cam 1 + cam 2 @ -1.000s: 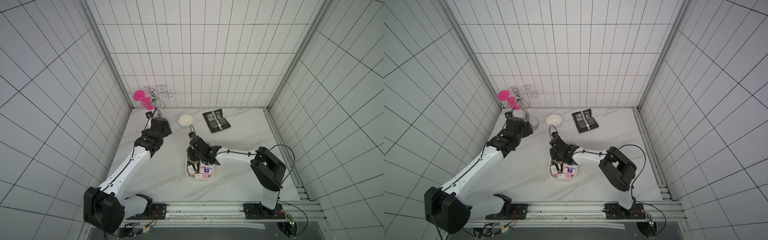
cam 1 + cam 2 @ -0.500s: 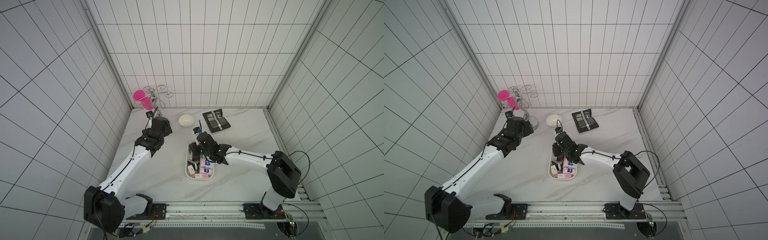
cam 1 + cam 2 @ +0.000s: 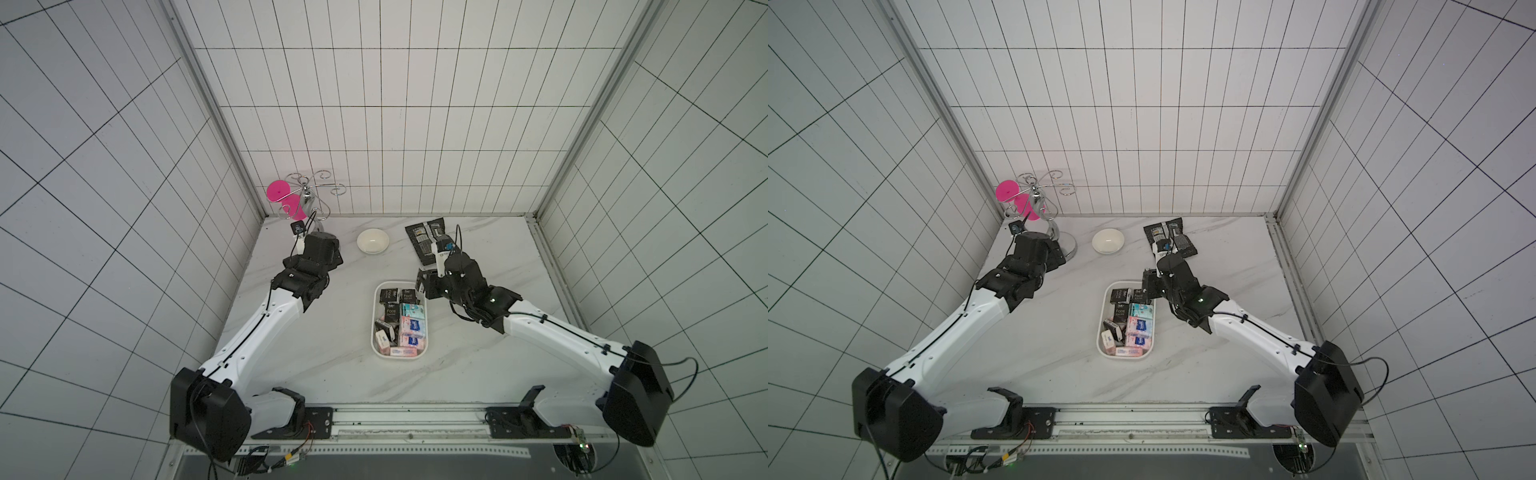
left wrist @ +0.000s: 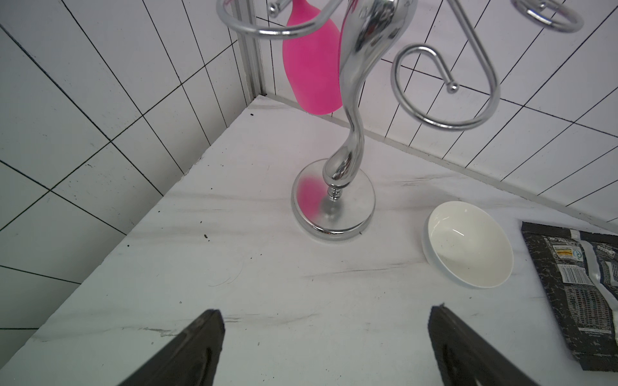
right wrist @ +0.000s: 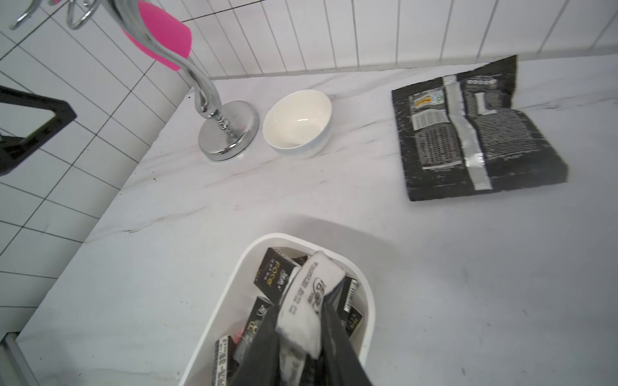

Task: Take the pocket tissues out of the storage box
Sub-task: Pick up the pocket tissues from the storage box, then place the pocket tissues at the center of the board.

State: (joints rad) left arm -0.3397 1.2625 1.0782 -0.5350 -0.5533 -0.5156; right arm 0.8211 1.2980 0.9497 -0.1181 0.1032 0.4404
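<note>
Slippage is the main risk: the right gripper, nearly closed, pinches one white packet by what looks like a soft edge, directly over the upper end of the storage box at frame centre in both top views. A jolt could drop it among the pocket tissues lying inside. The left gripper hangs wide open and empty beside the chrome stand, upper left of centre.

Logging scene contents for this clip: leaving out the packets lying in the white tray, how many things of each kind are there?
storage box: 1
white bowl: 1
black foil pouch: 1
chrome stand: 1
pink glass: 1
tissue packet in the right fingers: 1
Total: 6
</note>
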